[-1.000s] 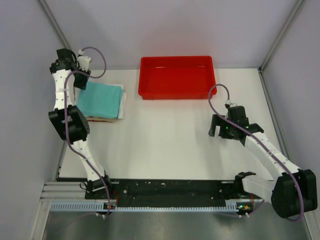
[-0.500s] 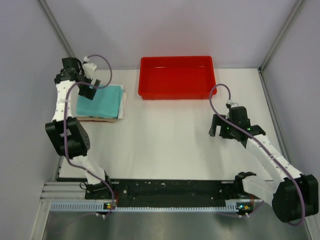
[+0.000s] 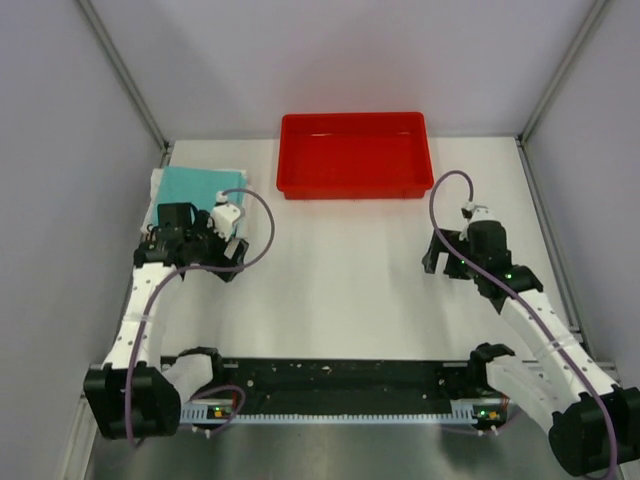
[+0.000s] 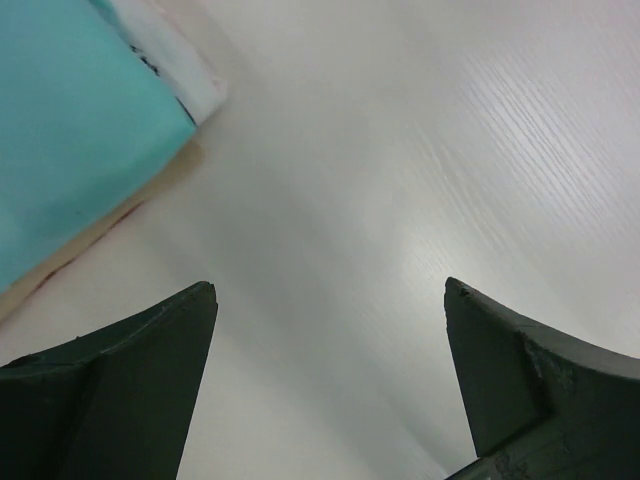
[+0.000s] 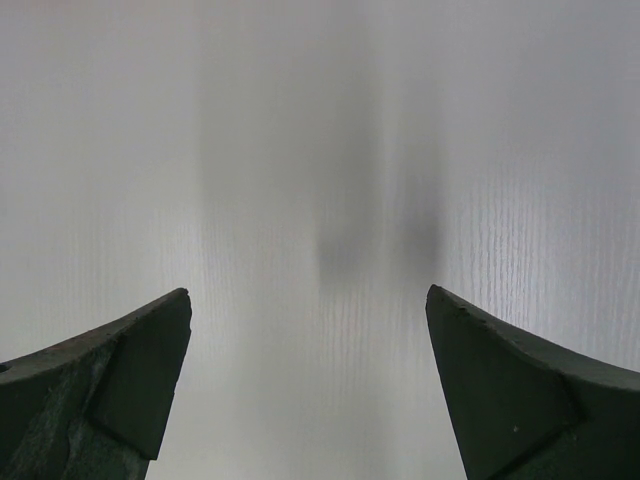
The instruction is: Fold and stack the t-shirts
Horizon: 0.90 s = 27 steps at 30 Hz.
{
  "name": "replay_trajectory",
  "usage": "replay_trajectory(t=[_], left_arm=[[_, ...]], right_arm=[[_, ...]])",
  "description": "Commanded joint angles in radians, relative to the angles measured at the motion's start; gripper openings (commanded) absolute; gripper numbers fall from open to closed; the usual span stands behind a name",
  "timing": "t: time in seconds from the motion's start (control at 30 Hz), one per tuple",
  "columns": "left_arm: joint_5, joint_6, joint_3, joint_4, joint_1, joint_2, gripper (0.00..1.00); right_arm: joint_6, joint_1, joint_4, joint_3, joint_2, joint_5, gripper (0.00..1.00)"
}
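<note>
Stacking appears complete, I judge: teal t-shirt atop white t-shirt at upper left; left fingers and right fingers gape empty, needing only parking.

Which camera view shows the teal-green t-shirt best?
Top external: the teal-green t-shirt lies folded at the table's far left, its near part hidden by the left arm. Left wrist shows only one corner close up. Right wrist shows none of it.
</note>
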State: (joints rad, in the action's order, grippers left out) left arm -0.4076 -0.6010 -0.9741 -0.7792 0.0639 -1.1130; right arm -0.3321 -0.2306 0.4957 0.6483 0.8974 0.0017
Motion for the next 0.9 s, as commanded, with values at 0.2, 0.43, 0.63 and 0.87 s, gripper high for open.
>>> replay_trajectory(t=[0.2,0.43,0.63,0.87], left_arm=[[-0.105,0.161,0.339,0.328,0.002,0.13,0.99],[-0.074,0.19,0.305,0.333,0.001,0.033,0.99],[-0.048,0.211,0.328,0.409,-0.001,0.044,0.99],[-0.074,0.15,0.353,0.423,0.001,0.082,0.99]], right_arm=[[0.008,0.007,-0.109,-0.07,-0.132,0.078,0.99],[0.007,0.007,-0.146,-0.121,-0.157,0.092,0.99],[0.005,0.007,-0.155,-0.131,-0.157,0.11,0.99],[0.005,0.005,-0.157,-0.136,-0.157,0.113,0.99]])
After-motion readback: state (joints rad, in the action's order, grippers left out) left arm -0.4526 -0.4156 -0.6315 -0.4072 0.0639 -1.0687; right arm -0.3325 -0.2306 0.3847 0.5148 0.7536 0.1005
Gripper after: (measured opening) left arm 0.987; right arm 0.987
